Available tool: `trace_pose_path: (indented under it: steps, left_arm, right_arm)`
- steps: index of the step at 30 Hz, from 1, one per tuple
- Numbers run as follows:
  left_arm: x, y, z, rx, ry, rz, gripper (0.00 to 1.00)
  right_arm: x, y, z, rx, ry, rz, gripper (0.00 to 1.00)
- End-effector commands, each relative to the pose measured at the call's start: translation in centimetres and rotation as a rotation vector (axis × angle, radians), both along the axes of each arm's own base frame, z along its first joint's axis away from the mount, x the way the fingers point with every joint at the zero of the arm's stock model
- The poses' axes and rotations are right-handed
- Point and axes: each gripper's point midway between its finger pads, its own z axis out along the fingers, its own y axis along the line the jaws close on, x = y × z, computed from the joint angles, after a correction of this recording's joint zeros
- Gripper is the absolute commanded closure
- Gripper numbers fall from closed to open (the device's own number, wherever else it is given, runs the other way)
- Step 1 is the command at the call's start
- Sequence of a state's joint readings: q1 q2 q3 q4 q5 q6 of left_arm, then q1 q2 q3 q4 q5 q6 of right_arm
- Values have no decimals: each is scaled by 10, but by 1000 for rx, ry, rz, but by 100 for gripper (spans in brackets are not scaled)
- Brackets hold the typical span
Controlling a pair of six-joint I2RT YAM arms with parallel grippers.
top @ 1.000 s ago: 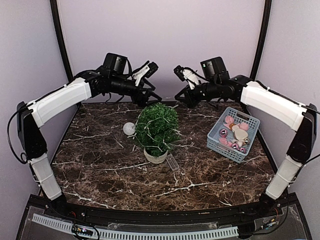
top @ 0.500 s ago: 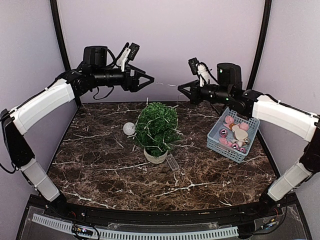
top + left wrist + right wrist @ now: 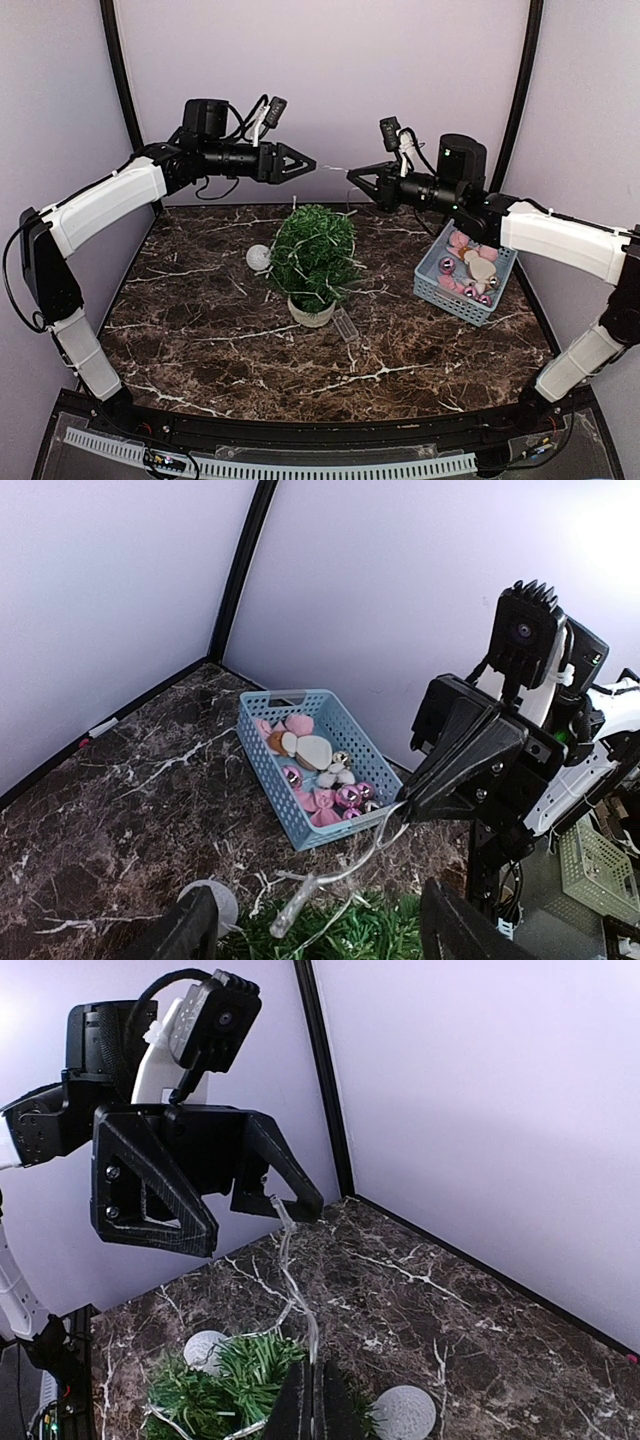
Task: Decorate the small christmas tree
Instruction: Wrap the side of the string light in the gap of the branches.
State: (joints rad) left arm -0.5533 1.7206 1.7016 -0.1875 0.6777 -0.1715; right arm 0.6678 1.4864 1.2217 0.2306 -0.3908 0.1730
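The small christmas tree [image 3: 313, 255] stands upright in its pale pot [image 3: 311, 314] near the middle of the dark marble table [image 3: 200, 350], with a small clear case lying just beside the pot on the near side. I judge the tree to be light and top-heavy: soft, springy branches over a narrow base, so a sideways tug would likely tip or drag it. The pot is the firm place to hold it, since the needles only give way. Thin pale strands already lie across the green.

A white ball [image 3: 259, 257] rests on the table touching the foliage on the left. Farther right, well apart from the tree, a blue basket [image 3: 448, 304] holds pink and silver ornaments.

Above and behind the tree, the two grippers face each other tip to tip. The right gripper [image 3: 353, 176] has its fingers pressed together on a thin wire [image 3: 290, 1280], which runs down into the tree top. It looks springy, slick and prone to snag. The left gripper [image 3: 308, 164] has its fingers spread apart. The wire reaches up to one fingertip, but whether it touches I cannot tell, and nothing is clamped.
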Motion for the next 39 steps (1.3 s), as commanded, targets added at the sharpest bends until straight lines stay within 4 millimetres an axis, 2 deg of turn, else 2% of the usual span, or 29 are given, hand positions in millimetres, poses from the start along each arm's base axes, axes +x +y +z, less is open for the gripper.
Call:
trace_pose_path:
  steps: [1,7,9,14,20,22,30,33,36,39]
  left_arm:
    - [-12,-3,31,-81,-14,-60,29]
    - [-21,-6,36,-111,4,-113,56]
    - [-23,-6,37,-115,5,-122,59]
    - [-23,-9,33,-117,22,-144,58]
    - [-28,-11,34,-127,19,-171,79]
    - [-29,-11,36,-131,16,-177,82]
    - [-34,-18,32,-127,17,-208,85]
    - [-35,-18,32,-122,14,-209,80]
    - [-35,-19,31,-118,10,-205,79]
    - [-35,-20,31,-116,8,-206,82]
  right_arm:
    - [-13,1,24,83,-50,62,100]
    - [-14,3,22,87,-44,77,100]
    - [-16,3,23,92,-46,86,100]
    - [-19,6,26,97,-47,115,100]
    - [-16,6,23,92,-39,106,100]
    - [-15,7,22,92,-36,106,100]
    - [-13,9,22,91,-34,107,100]
    - [-13,9,22,89,-33,106,100]
    - [-13,9,22,89,-32,106,100]
    - [-13,9,22,89,-33,106,100]
